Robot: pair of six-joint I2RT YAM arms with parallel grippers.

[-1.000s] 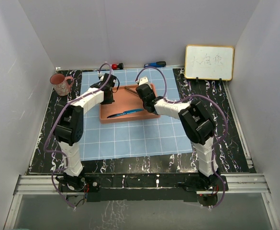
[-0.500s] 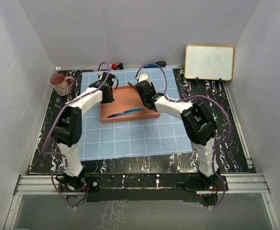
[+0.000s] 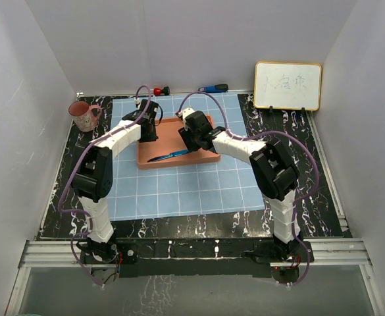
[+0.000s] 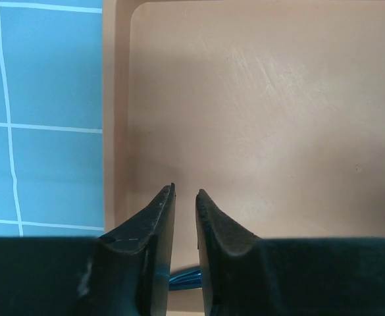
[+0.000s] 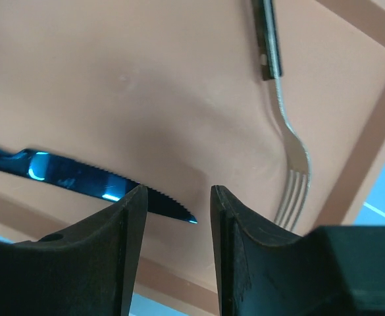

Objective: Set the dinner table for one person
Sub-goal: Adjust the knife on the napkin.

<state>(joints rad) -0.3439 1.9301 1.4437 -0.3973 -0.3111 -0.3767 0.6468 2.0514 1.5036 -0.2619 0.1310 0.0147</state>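
Note:
The dinner table point(image 3: 318, 197) is black with white veins. An orange tray point(image 3: 168, 141) lies on it with a blue serrated knife point(image 3: 172, 155) point(image 5: 80, 176) and a silver fork point(image 5: 289, 172) inside. My right gripper point(image 3: 191, 136) point(image 5: 178, 191) hovers open over the tray. The knife's tip lies below its gap, and the fork lies to the right. My left gripper point(image 3: 149, 133) point(image 4: 185, 191) hangs over the tray's left part. Its jaws are parted by a narrow gap with nothing between the tips. A bit of the knife point(image 4: 184, 280) shows beneath them.
A light-blue gridded cloth point(image 3: 179, 187) lies under the tray. A pink mug point(image 3: 83, 116) stands at the back left and a whiteboard point(image 3: 288, 85) at the back right. A red-and-black item point(image 3: 160, 91) and a blue-and-black item point(image 3: 213, 88) lie along the back wall.
My right gripper has swung left across the tray toward the knife's tip, and its jaws have spread. The left jaws have parted slightly; that arm stayed put.

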